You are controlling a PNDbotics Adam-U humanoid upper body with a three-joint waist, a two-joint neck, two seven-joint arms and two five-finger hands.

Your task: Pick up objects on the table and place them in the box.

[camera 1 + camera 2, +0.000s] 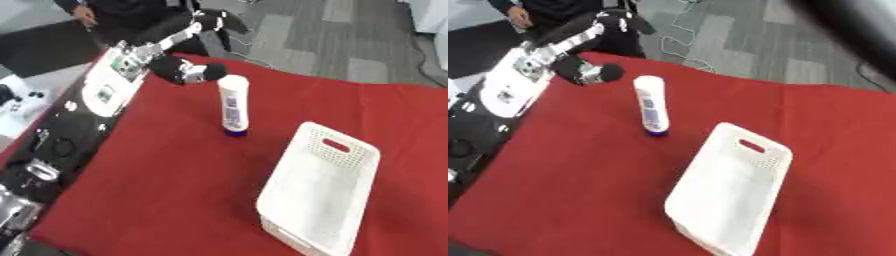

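A white bottle with a blue cap at its base stands upright on the red tablecloth, near the far middle. My left hand, black with pale patches, hangs just left of the bottle's top and a little behind it, at the end of a silver and black arm coming in from the lower left. There is a small gap between the hand and the bottle. A white perforated box with a slot handle lies to the right front, with nothing in it. A dark blur crosses the upper right corner of the right eye view.
White and black equipment lines the table's left edge, with more dark gear towards the near left corner. Grey carpet lies beyond the far edge. Bare red cloth stretches between the bottle and the box.
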